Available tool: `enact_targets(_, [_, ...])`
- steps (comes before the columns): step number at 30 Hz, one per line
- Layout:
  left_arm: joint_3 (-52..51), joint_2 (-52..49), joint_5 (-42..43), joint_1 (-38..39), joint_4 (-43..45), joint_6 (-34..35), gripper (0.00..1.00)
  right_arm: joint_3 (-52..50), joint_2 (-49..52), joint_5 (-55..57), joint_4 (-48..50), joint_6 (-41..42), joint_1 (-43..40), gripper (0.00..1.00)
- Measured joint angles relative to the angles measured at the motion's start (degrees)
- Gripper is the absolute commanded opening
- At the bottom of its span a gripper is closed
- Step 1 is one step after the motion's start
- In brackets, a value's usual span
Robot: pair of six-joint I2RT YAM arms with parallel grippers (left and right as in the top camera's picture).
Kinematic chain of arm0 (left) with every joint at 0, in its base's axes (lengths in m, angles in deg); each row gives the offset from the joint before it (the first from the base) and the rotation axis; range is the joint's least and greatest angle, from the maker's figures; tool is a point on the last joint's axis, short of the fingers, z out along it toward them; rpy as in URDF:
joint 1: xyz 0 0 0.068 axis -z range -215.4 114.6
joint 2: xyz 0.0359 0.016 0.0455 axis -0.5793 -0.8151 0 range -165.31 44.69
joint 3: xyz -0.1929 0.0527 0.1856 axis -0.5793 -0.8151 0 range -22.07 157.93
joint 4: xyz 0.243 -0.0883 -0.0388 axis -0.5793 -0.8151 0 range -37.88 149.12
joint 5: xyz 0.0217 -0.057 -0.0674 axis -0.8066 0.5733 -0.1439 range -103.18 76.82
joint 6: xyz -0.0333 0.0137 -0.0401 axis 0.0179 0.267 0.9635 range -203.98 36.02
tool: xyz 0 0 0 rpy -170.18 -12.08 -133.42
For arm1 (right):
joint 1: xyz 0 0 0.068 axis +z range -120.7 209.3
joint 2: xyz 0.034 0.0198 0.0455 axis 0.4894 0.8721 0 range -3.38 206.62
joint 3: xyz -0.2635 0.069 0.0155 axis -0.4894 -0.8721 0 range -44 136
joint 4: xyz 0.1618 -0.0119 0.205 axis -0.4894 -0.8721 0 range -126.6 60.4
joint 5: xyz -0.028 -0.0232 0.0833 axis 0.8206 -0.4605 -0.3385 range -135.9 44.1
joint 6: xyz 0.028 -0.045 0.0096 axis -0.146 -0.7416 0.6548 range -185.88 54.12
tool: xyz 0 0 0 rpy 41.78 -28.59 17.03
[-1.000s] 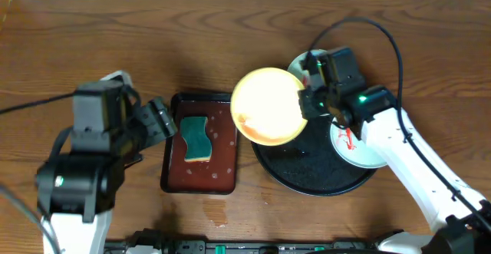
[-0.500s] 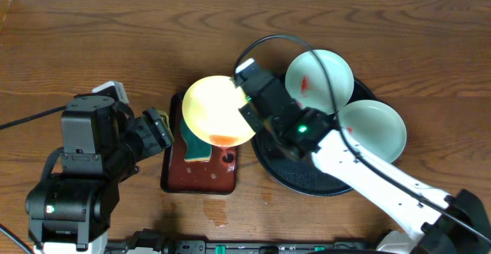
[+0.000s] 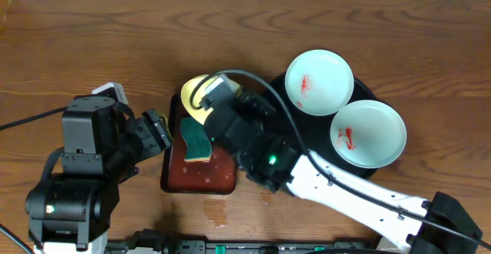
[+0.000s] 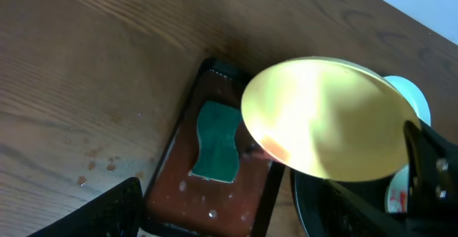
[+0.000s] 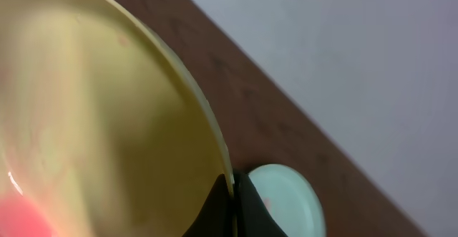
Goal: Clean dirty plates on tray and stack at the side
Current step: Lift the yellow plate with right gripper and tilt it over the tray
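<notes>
The left tool [image 3: 157,130] is held wide open and empty beside the small tray [image 3: 201,173]. The yellow plate [image 4: 329,119] is pinched by its rim in the right tool [image 5: 230,197], tilted above the sponge [image 4: 217,142]. Two smeared mint plates [image 3: 319,82] are seen on the black tray [image 3: 316,135].

I count two mint-white plates [image 3: 319,82] [image 3: 367,133] and one yellow plate [image 4: 329,119], three in all; one round black tray [image 3: 313,127], one rectangular reddish-brown tray [image 3: 201,179], and one green sponge [image 3: 196,140].
</notes>
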Motion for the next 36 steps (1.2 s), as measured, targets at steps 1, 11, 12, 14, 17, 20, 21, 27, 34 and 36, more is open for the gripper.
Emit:
enact_targets(1, [0.0,0.0,-0.11,0.0,-0.04,0.0,0.79,0.0,0.0,1.31,0.02,-0.66,0.55,0.01])
enact_targets(11, [0.0,0.0,-0.33,0.0,-0.11,0.0,0.79,0.0,0.0,9.2,1.62,-4.44,2.36,0.01])
enact_targets(12, [0.0,0.0,-0.33,0.0,-0.13,0.0,0.79,0.0,0.0,9.64,1.86,-4.68,2.4,0.01])
enact_targets(14, [0.0,0.0,-0.33,0.0,-0.13,0.0,0.79,0.0,0.0,10.27,2.19,-5.51,2.45,0.01])
enact_targets(17, [0.0,0.0,-0.33,0.02,-0.13,0.0,0.79,0.0,0.0,10.78,2.54,-6.45,2.47,0.01])
enact_targets(20, [0.0,0.0,-0.33,0.0,-0.13,0.0,0.79,0.0,0.0,10.99,2.64,-7.06,2.47,0.01])
enact_targets(21, [0.0,0.0,-0.33,0.0,-0.13,0.0,0.79,0.0,0.0,11.08,2.69,-7.23,2.51,0.01])
enact_targets(27, [0.0,0.0,-0.33,0.0,-0.13,0.0,0.79,0.0,0.0,11.34,3.5,-7.63,3.45,0.01])
enact_targets(34, [0.0,0.0,-0.33,0.0,-0.13,0.0,0.79,0.0,0.0,11.34,3.74,-7.63,3.85,0.01])
enact_targets(36, [0.0,0.0,-0.33,0.02,-0.13,0.0,0.79,0.0,0.0,11.34,3.74,-7.63,3.85,0.01])
